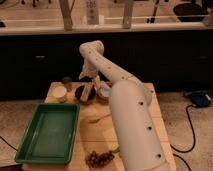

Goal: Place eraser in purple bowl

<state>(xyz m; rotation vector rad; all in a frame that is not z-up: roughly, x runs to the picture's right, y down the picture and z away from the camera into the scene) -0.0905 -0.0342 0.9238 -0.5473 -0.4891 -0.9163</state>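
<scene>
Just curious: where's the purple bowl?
Camera view: the purple bowl sits far back on the table, between the white cup and red bowl, below the gripper.

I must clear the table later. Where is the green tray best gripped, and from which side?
Probably its raised rim, from above: the green tray lies flat, so only the rim offers hold. The gripper hangs over the purple bowl.

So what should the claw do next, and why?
Probably leave the eraser in the purple bowl and lift straight up. The claw hangs right over the bowl, and the tan eraser shows within its rim, so little else seems left to do.
</scene>
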